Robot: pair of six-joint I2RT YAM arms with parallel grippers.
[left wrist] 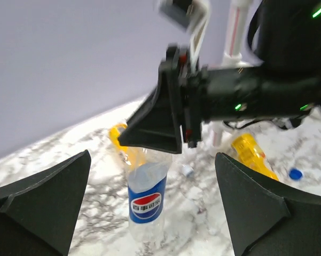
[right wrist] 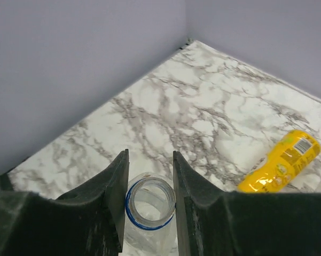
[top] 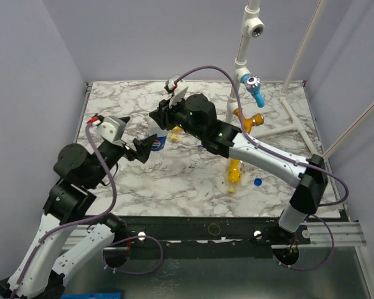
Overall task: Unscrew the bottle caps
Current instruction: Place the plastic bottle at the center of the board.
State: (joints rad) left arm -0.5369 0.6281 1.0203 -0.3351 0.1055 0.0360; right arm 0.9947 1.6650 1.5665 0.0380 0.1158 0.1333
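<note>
Obs: left gripper (left wrist: 153,156) released, fingers (left wrist: 48,197) spread wide on either side of the upright Pepsi bottle (left wrist: 147,202), a clear gap on both sides, no contact. The right gripper (right wrist: 150,170) comes from the side, its fingers (right wrist: 115,197) clenched on the bottle's neck. Only the right wrist view shows the mouth: open, no cap on it, with a blue ring under the rim. The left wrist and top views show the label, plus a loose blue cap (left wrist: 295,173) on the marble table (left wrist: 192,224) near a lying yellow bottle (left wrist: 251,154). In the top view the Pepsi bottle stands left of table centre.
</note>
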